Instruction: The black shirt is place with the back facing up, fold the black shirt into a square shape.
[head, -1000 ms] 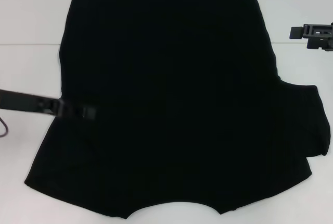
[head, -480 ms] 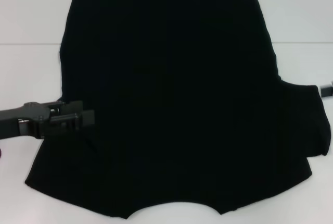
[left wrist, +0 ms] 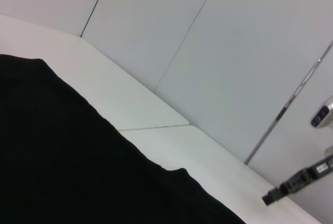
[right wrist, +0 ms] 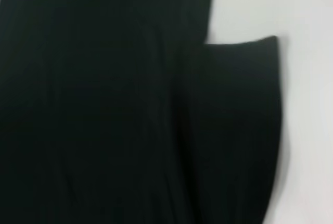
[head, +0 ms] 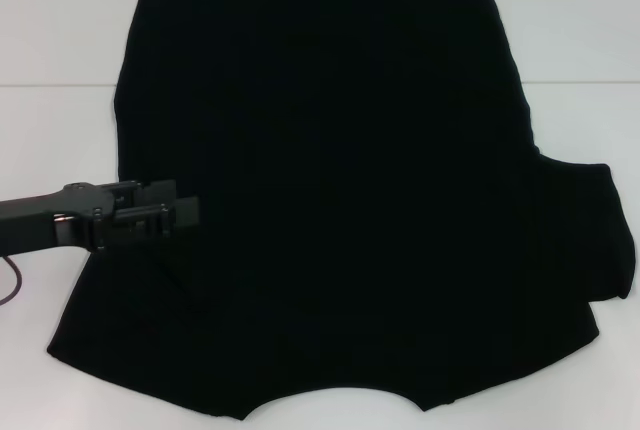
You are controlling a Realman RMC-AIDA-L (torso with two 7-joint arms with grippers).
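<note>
The black shirt (head: 330, 180) lies flat on the white table (head: 60, 140), plain side up, with its hem at the far side and its neckline at the near edge. Its right sleeve (head: 592, 240) sticks out sideways, and no sleeve sticks out on the left. My left gripper (head: 186, 212) reaches in from the left, over the shirt's left edge near the middle of its length. The right wrist view looks down on the shirt (right wrist: 104, 104) and that sleeve (right wrist: 242, 120). My right gripper (left wrist: 291, 185) is outside the head view and shows only as a dark bar far off in the left wrist view.
Bare white table surrounds the shirt at the left, at the far right (head: 580, 20) and beyond the right sleeve. A seam line (head: 50, 85) crosses the tabletop. Pale wall panels (left wrist: 218, 52) stand behind the table. A thin cable (head: 12, 285) loops below my left arm.
My left gripper has moved right, further onto the shirt's left edge. My right gripper has moved down and out of the head view at the right. The shirt has not moved.
</note>
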